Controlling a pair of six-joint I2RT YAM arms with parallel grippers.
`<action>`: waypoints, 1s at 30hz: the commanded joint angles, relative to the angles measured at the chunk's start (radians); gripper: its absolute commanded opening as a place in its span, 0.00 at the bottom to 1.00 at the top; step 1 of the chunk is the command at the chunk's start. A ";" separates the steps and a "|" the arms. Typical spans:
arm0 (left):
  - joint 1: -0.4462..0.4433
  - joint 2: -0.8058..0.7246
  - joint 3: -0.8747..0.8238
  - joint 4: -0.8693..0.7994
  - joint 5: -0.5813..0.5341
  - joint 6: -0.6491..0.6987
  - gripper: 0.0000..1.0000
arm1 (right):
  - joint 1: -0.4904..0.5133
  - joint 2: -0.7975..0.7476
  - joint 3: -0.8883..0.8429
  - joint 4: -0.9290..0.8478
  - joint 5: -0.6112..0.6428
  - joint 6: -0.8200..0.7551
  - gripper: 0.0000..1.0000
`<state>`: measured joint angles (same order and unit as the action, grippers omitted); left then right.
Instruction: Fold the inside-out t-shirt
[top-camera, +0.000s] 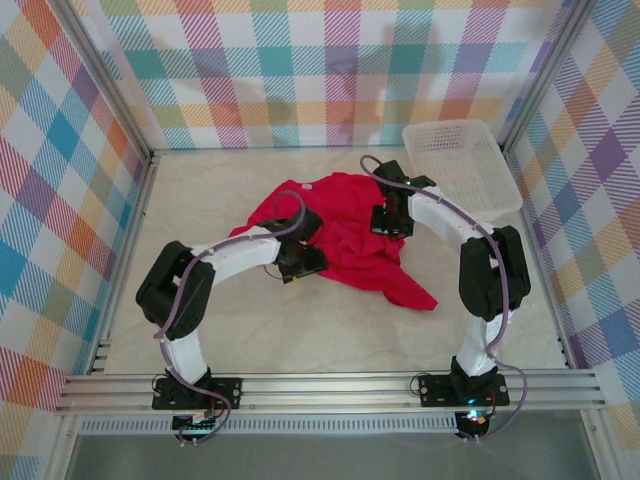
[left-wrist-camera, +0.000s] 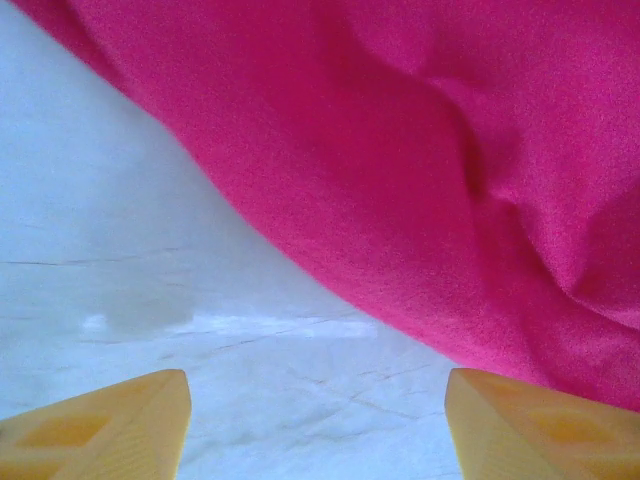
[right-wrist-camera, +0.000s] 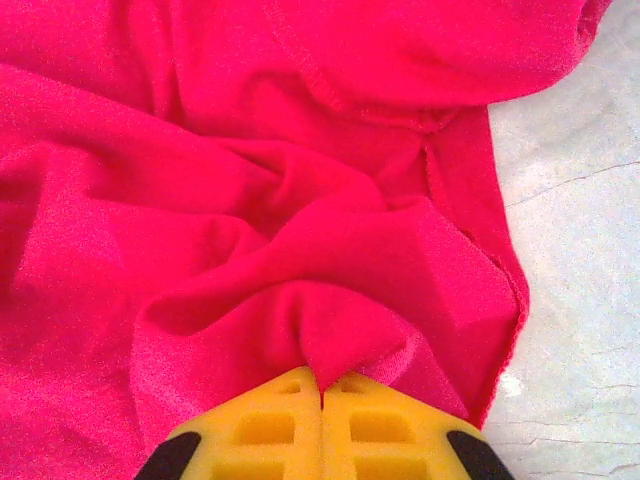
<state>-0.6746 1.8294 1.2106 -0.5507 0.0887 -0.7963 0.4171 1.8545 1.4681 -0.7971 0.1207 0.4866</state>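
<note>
While the right gripper (right-wrist-camera: 322, 385) clamps the inside-out t-shirt (right-wrist-camera: 250, 200) at bottom centre, the spread, empty left gripper (left-wrist-camera: 318, 400) should advance onto fabric.

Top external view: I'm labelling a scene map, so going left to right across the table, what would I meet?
Left hand → right hand → white basket. The red t-shirt stretches across the span of both hands, so it has no single place in the order.
</note>
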 joint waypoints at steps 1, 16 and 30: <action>-0.027 0.071 0.063 0.085 0.018 -0.099 0.68 | -0.006 -0.040 0.006 0.005 -0.032 0.013 0.00; -0.037 0.271 0.300 -0.107 -0.140 -0.065 0.14 | -0.006 -0.077 -0.049 0.031 -0.092 0.009 0.00; 0.273 -0.203 0.249 -0.349 -0.247 0.267 0.00 | -0.099 -0.318 -0.056 -0.157 -0.024 -0.060 0.00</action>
<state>-0.4473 1.7184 1.5078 -0.8326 -0.1284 -0.6106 0.3130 1.6295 1.4361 -0.8959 0.0994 0.4442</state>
